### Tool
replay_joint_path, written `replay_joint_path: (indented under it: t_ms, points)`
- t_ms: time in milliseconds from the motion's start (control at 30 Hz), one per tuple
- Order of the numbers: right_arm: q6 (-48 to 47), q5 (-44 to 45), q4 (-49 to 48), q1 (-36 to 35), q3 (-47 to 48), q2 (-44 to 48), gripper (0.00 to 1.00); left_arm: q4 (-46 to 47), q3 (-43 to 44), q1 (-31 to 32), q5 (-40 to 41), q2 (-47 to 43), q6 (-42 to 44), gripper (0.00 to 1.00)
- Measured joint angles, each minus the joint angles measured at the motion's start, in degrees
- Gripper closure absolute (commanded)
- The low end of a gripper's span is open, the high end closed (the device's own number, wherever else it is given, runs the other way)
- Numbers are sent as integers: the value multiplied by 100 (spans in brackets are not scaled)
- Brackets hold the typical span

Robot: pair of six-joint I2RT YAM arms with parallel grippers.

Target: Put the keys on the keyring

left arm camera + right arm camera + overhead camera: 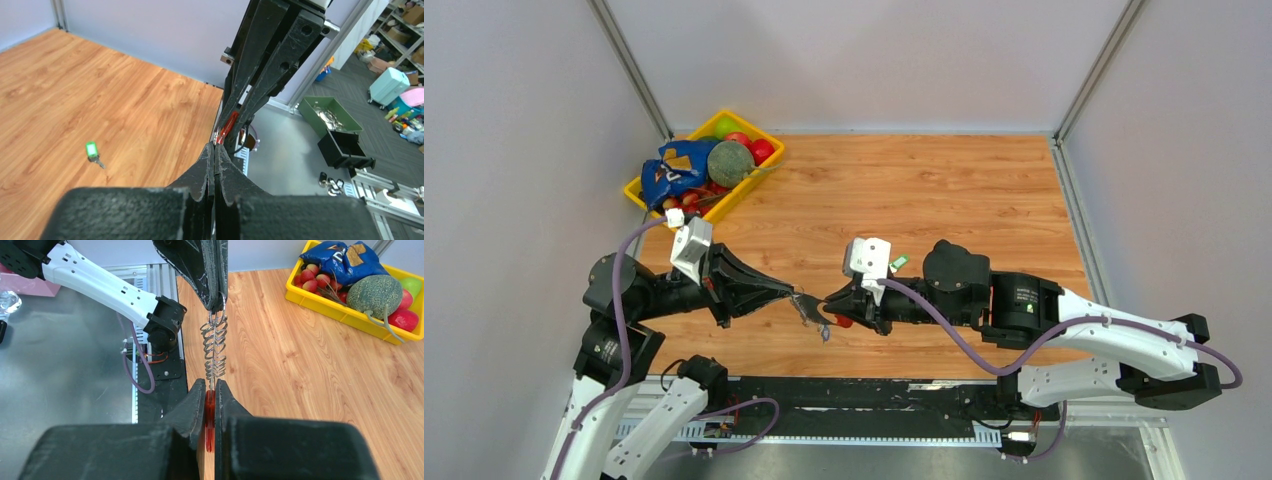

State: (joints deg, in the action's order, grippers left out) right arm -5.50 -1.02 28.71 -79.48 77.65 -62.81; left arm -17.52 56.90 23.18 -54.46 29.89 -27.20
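Two robot arms stretch the keyring (215,347) between them in mid-air above the near edge of the worktop (944,190). The left hand (796,296), pressed together, pinches the ring at the end of the silvery coil. The right hand (826,306), nearly closed, pinches the red clip (209,415). A green key (91,149) lies apart on the wood. A yellow bin (330,310) of toy fruit sits at the far left corner.

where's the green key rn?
The green key lies loose on the wooden table, left of the left hand in the left wrist view; from above, it sits just beyond the right arm.
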Motion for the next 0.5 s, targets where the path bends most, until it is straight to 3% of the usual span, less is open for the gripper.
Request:
replay_joint_path:
  t_ms: [500]
  points:
    - [-260, 304, 409, -37, -103, 0, 100, -850, 17, -2, -201, 304, 57, 100]
